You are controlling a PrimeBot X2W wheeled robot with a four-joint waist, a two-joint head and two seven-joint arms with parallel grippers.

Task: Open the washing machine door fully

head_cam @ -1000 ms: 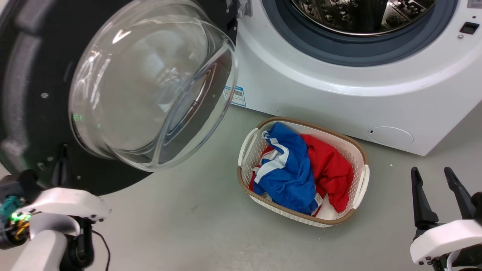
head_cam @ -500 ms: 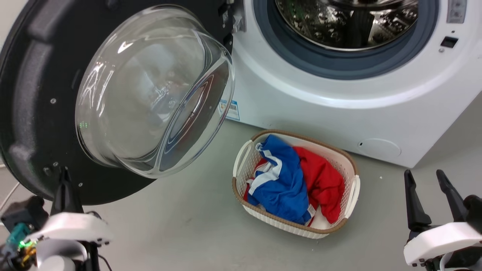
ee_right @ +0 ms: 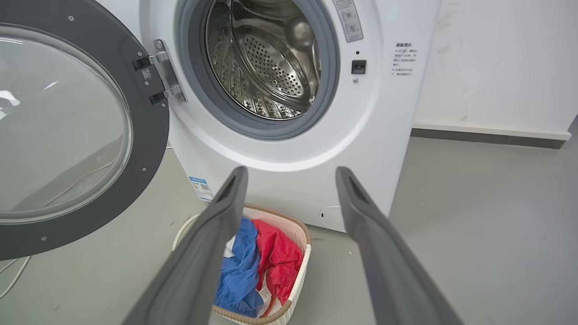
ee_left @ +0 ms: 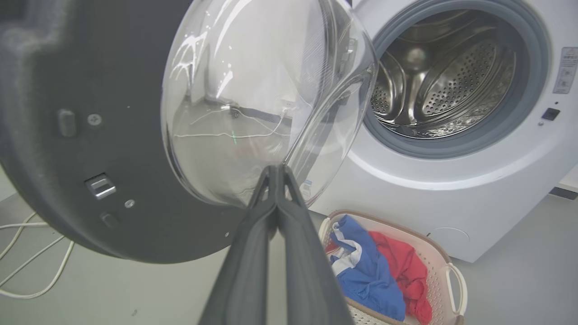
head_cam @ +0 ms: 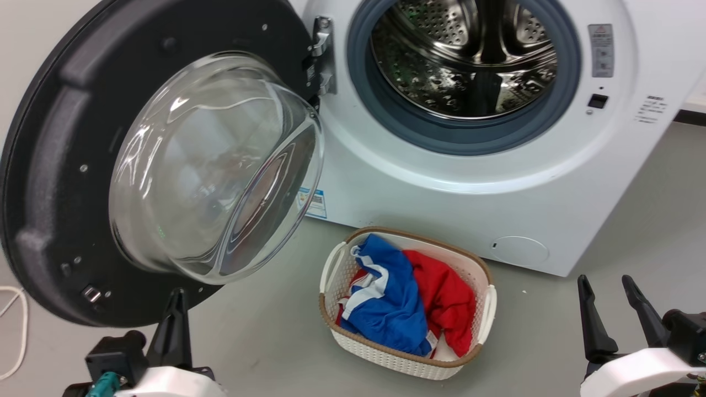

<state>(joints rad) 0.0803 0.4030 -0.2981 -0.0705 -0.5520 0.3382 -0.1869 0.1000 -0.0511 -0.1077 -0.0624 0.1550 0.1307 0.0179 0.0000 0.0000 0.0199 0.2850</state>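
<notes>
The washing machine door [head_cam: 60, 165] [ee_left: 90, 81] [ee_right: 151, 135] is swung wide to the left, its black inner face and clear bulging glass bowl [head_cam: 215, 171] turned towards me, held by a metal hinge [head_cam: 322, 55]. The steel drum [head_cam: 469, 55] lies exposed inside its grey rim. My left gripper [head_cam: 176, 306] [ee_left: 276, 170] is shut, empty, just in front of the door's lower edge and apart from it. At the lower right, my right gripper [head_cam: 606, 286] [ee_right: 291, 174] is open and holds nothing.
A white basket [head_cam: 488, 309] with blue and red clothes sits on the grey floor in front of the machine. White cable [head_cam: 19, 331] lies on the floor at the far left. A wall and skirting [ee_right: 487, 131] stand right of the machine.
The head camera has tilted up, so the whole scene sits lower and more of the drum shows. The left gripper has drawn back from the door's lower edge.
</notes>
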